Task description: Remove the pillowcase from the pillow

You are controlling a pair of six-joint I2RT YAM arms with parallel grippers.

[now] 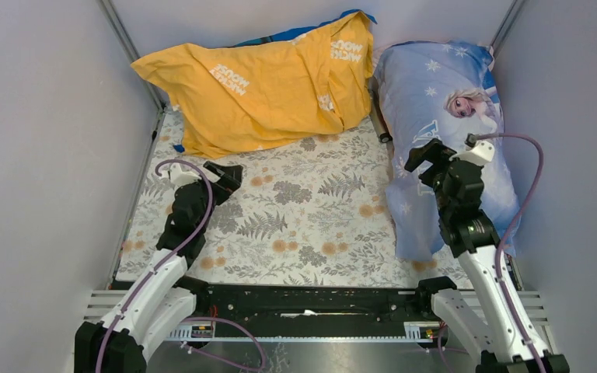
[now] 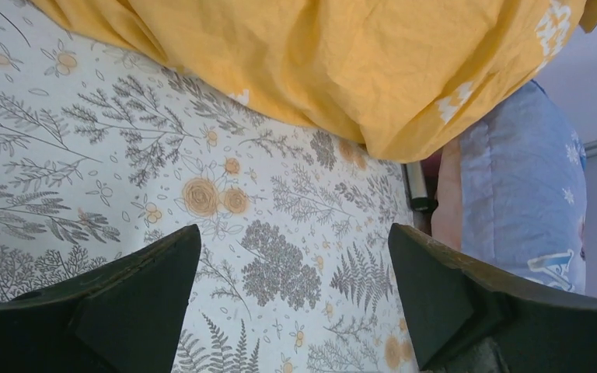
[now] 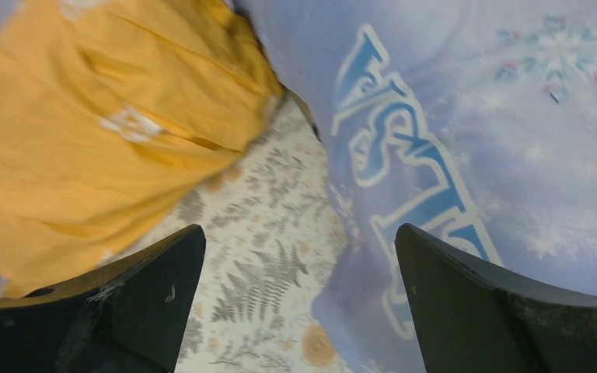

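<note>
Top external: stuffed pillowcase (image 1: 435, 93), tabletop's (image 1: 303, 202) right edge.
Handling: thin, soft; pinch near hem.
Left claw (image 2: 294, 231): spread.
Right claw (image 3: 299, 228): spread.

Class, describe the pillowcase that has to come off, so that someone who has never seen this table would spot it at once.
Start at the floral-patterned table. Along its right edge lies the pillowcase, filled out plump. It is light blue with snowflakes and a cartoon princess, unlike the yellow-orange cover with white lettering to its left.
</note>
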